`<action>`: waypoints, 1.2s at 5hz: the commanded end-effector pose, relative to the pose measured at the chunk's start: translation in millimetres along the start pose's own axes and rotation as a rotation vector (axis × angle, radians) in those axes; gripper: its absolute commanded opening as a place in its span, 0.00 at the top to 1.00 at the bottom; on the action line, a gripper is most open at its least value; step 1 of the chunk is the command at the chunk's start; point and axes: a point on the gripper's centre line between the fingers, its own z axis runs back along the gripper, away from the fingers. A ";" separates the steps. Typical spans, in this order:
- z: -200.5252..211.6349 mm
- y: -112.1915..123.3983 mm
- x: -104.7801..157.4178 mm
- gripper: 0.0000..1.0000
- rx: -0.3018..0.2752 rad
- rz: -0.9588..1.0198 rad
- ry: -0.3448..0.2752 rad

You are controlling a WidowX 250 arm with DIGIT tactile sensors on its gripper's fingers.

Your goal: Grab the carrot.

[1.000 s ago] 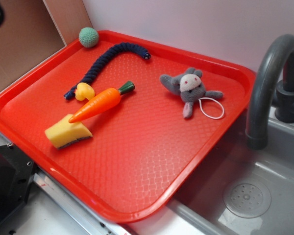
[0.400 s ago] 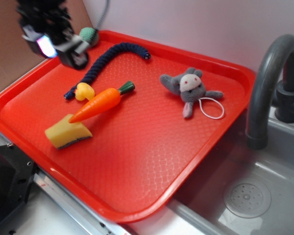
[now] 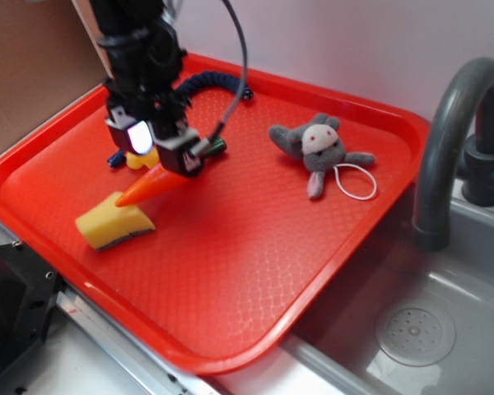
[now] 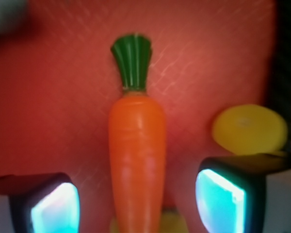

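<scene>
Orange carrot (image 4: 137, 160), green top, tip on yellow sponge

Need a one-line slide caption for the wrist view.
Open tool straddling the glossy orange plastic carrot on the red tray, small yellow rubber duck beside it.

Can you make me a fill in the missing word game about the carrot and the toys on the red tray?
1. The gripper has one finger on each side of the orange ____.
2. The carrot's stub top is the colour ____.
3. The grey stuffed animal lies on the red ____.
4. The carrot's pointed tip rests on the yellow ____.

Missing words: carrot, green, tray, sponge
</scene>
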 end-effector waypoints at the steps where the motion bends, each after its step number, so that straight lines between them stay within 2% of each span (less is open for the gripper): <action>1: -20.8 -5.3 5.7 0.17 0.039 -0.072 0.011; 2: -17.8 -7.6 5.1 1.00 0.052 -0.079 -0.003; 3: -13.5 -7.1 4.0 1.00 0.065 -0.073 -0.013; 4: 18.7 -0.2 -0.1 1.00 0.110 -0.129 -0.013; 5: 69.0 14.6 -13.3 1.00 0.060 -0.107 -0.111; 6: 109.6 17.8 -26.9 1.00 0.029 -0.087 -0.136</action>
